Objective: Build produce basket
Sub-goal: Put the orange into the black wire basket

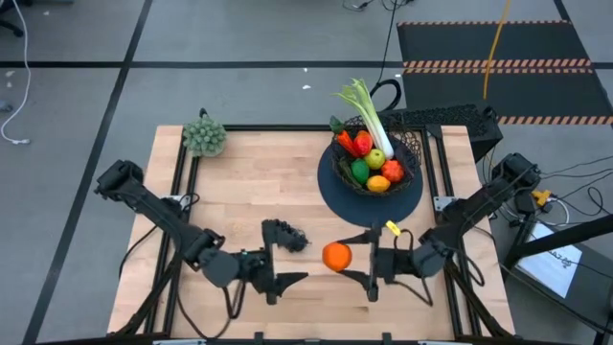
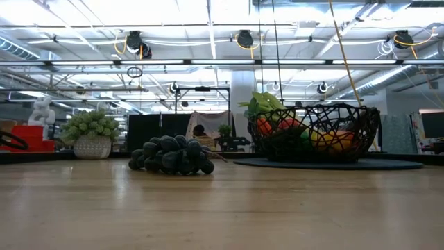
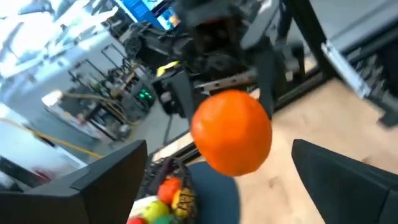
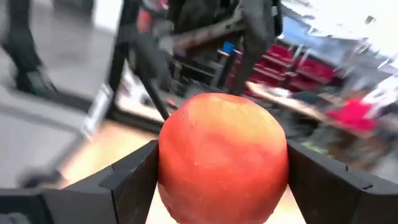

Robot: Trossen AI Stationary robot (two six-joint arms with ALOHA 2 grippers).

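Note:
An orange hangs above the table's near middle, with my right gripper shut on it; it fills the right wrist view as the orange. My left gripper stands open just left of it, touching nothing; its fingers frame the orange from a distance. Dark grapes lie on the table behind my left gripper, also seen as the grapes. The black wire basket stands on its round dark disc at the far right, holding a leek, a lime, a lemon and red pieces. My right gripper pinches the orange by two opposite sides between its two fingers. The fingers lie level and come from the table's right side. The orange is lifted clear of the table.
A grey-green bushy clump in a pot stands at the table's far left corner, seen also as the clump. Bare wood lies between the clump and the basket. A black frame rail runs along the far edge.

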